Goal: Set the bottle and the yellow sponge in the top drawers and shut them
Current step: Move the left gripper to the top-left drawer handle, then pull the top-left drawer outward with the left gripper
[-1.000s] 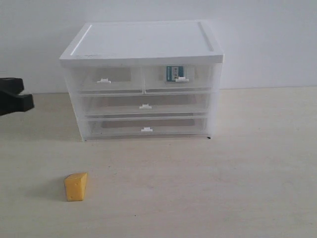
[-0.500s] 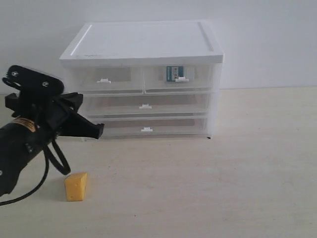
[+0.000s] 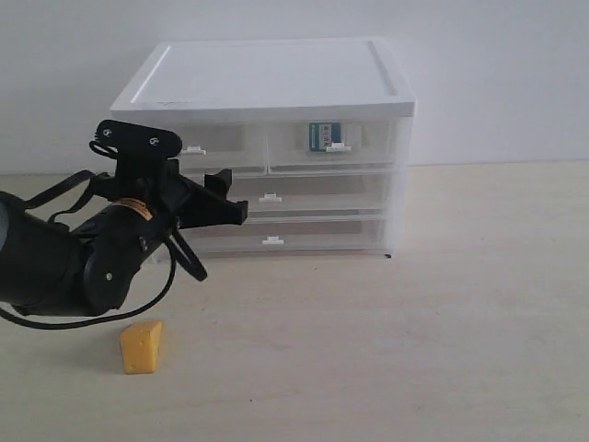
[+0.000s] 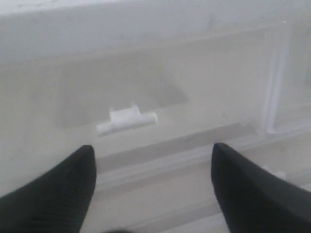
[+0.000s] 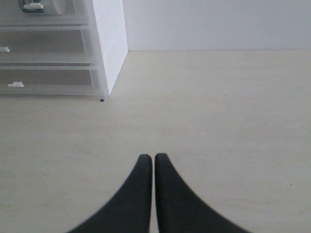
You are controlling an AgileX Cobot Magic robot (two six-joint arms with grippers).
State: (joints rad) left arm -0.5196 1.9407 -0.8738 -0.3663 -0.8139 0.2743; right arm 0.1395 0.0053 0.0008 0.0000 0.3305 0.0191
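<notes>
Yellow sponge (image 3: 141,346) lies on the table (image 3: 414,322) as left gripper (image 4: 153,150), fingers (image 4: 68,184) spread, faces top-left drawer's (image 4: 121,87) handle (image 4: 127,120), apparently to open it.

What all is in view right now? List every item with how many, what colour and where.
cabinet: one, white top, at the back of the table
top drawers: two, clear, side by side under the top, shut
full-width drawers: two, clear, stacked below, shut
bottle: one, white with teal label, inside the right top drawer
yellow sponge: one, yellow-orange, on the table before the cabinet's left end
table: one, pale beige
left hand: one, black, open, facing the left top drawer
right hand: one, black, shut, above the table
</notes>
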